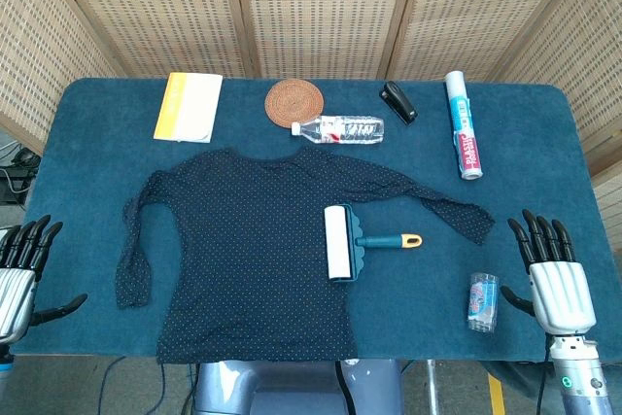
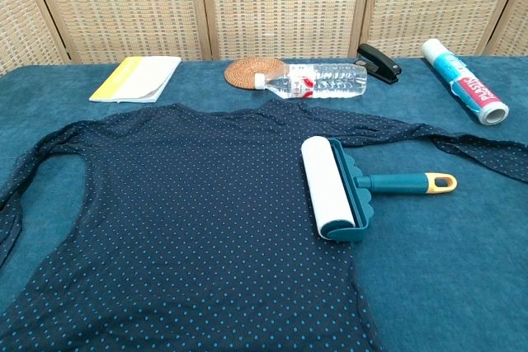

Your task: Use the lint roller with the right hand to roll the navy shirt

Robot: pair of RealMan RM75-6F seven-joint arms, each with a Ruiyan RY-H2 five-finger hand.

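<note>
**Mia:** What does the head view show?

**Sam:** A blue table (image 1: pixel 87 104). The shirt (image 1: pixel 243 259) lies flat in the middle. The roller (image 1: pixel 350 243) sits on the shirt's side at 3 o'clock, with its white roll on the cloth and its handle pointing to 3 o'clock, out over bare table.

**Mia:** And the hands?

**Sam:** The right hand (image 1: pixel 554 279) is at 4 o'clock by the table edge, fingers spread wide, holding nothing. The left hand (image 1: pixel 21 274) is at 8 o'clock, just off the table edge, also wide and holding nothing.

**Mia:** Is anything between the right hand and the roller?

**Sam:** A small wrapped pack (image 1: pixel 482 301) lies just beside the right hand. A sleeve (image 1: pixel 457 213) stretches toward 3 o'clock above the handle. Between them is bare table.

**Mia:** What is along the far edge?

**Sam:** At 11 o'clock a yellow book (image 1: pixel 188 107). At 12 o'clock a round mat (image 1: pixel 294 102) touching a bottle (image 1: pixel 338 128). At 1 o'clock a black stapler (image 1: pixel 398 102), then a white tube (image 1: pixel 463 138).

**Mia:** And the chest view?

**Sam:** No hands show there. The roller (image 2: pixel 334 187) is in the middle on the shirt (image 2: pixel 190 228). The book (image 2: pixel 136 78), mat (image 2: pixel 254 72), bottle (image 2: pixel 313 82), stapler (image 2: pixel 378 63) and tube (image 2: pixel 466 80) line the far side, well apart from the roller. There is bare table (image 2: pixel 462 269) at 4 o'clock.
</note>
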